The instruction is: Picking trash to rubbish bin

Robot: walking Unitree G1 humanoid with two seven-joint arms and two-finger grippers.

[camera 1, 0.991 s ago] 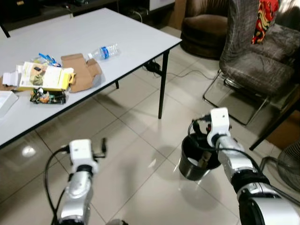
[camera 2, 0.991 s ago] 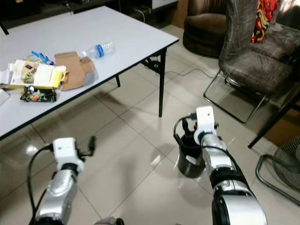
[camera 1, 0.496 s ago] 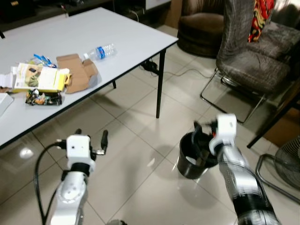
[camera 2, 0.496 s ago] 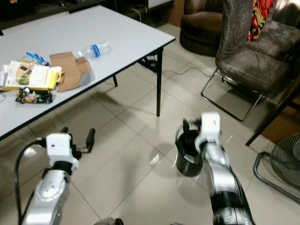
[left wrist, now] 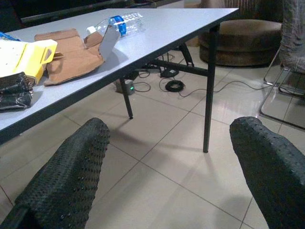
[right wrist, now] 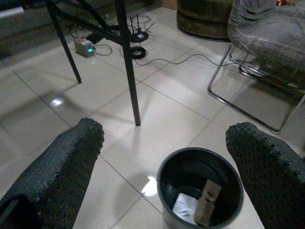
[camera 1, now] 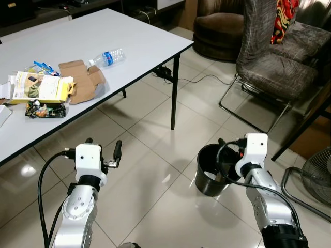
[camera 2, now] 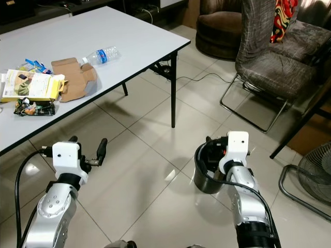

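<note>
Right tool [right wrist: 162, 143], fingers spread, hovers above the rubbish bin [right wrist: 200, 188]; left tool [left wrist: 167, 157] likewise spread.

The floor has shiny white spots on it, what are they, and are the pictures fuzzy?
Left eye view: the spots are lamp glare on the glossy floor tiles, and the picture is sharp. Right wrist view: dimmer, with another glare spot beside the bin; the gripper fingers are close and slightly soft.

floor [camera 1: 155, 129]: open tile before table | table leg [camera 1: 174, 93], chair frame [camera 1: 243, 103] flank bin [camera 1: 212, 168] | bin mouth unobstructed
</note>
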